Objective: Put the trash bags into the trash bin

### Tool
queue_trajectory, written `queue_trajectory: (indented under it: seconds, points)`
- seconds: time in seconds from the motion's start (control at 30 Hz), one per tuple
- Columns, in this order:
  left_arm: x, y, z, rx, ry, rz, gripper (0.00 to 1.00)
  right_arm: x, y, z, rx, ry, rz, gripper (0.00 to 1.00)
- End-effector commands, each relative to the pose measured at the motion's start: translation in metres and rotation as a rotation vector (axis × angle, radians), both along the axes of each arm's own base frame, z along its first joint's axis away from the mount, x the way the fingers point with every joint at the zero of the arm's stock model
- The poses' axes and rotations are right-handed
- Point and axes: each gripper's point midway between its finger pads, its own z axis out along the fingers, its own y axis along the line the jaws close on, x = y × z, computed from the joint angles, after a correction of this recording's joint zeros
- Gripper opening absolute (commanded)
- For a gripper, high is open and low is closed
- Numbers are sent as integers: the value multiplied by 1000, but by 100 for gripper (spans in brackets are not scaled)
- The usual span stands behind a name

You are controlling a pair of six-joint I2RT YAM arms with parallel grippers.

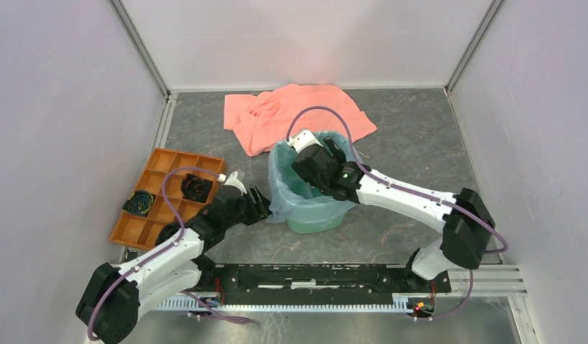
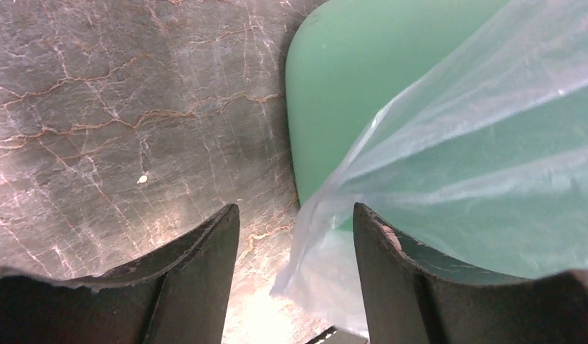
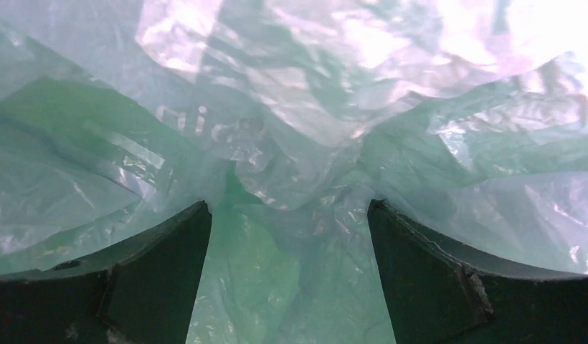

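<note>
Nearest the bases: left gripper (image 2: pixel 297 215) sits low at the left outside wall of the trash bin (image 1: pixel 323 221). Its jaws are moderately apart with nothing clamped. A loose flap of the trash bag (image 1: pixel 280 204) hangs in the gap by the inner face of one finger; can't tell if it's touching. The bag is mostly in the bin already: the film lines the inside and is draped over the rim, with slack spilling down the left outside wall toward the table (image 1: pixel 413 143). Right gripper (image 3: pixel 290 208) is down inside the bin mouth with its fingers spread wide. Crumpled film with white glints is bunched just ahead of the gap, not pinched. My read on handling: near-weightless, limp, crinkly, slick film. It won't hold shape, will billow back, and a hard pull against the rim could tear it. The bin looks light, so dragging the film could shift or tip it. Best grab is a gathered fold, closing fully on several layers: the outside flap for the left, the bunched ridge inside for the right. The orange tray (image 1: pixel 126 231) sits off to the left, clear of this. The pink cloth (image 1: pixel 291 107) lies beyond the bin, close behind its far rim.
</note>
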Motion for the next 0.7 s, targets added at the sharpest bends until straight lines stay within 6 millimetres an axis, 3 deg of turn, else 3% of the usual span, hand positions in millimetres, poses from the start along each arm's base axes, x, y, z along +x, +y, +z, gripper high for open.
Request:
queue_trajectory:
  seconds: [0.0,0.17,0.27,0.37,0.5,0.67]
  points:
    - [1,1,8,5,-38,-15,67,13,-24,10,-111,-57,-139,87]
    - [-1,3,11,2,-53,-10,71,-16,62,8,223,96,218,87]
    - [-1,3,12,1,-51,-9,72,-19,88,15,337,101,294,89]
    - [-2,5,13,10,-47,-1,75,-9,88,6,319,95,255,90]
    - [-4,19,16,54,-54,39,77,-14,70,-10,242,120,224,90]
    - [-1,38,27,59,-102,144,83,-24,27,-32,112,141,138,87]
